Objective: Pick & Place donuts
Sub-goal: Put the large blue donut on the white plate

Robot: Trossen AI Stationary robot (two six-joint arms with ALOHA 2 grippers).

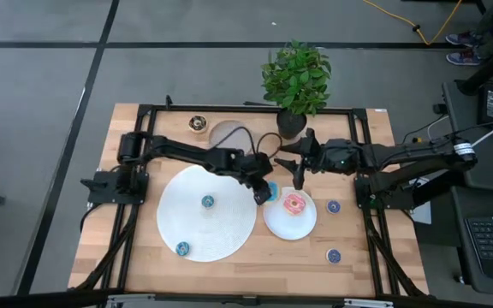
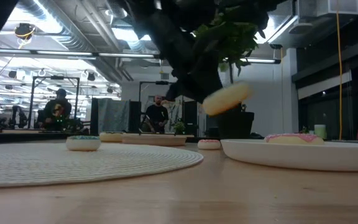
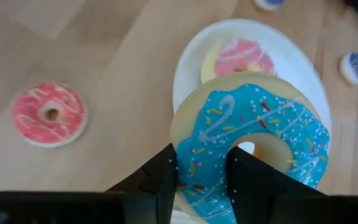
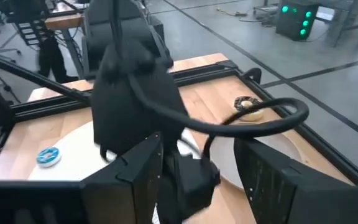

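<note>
Left wrist view: left claw (image 3: 201, 180) grips blue donut (image 3: 253, 149); no writing legible.

Blue-iced donut (image 3: 253, 146): cream dough, white squiggles, multicoloured sprinkles. Pink-iced donut (image 3: 238, 58): white stripes, on white plate (image 3: 300, 62). Red-pink donut (image 3: 49, 114), white drizzle. Light wood table (image 3: 123, 74).

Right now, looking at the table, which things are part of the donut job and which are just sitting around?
Part of the job:
- blue donut, held in the left gripper
- pink donut on the small white plate
- tiny donuts scattered about
- chocolate donut

Just sitting around:
- potted plant
- large white disc
- right gripper, partly closed beside the plant
</note>
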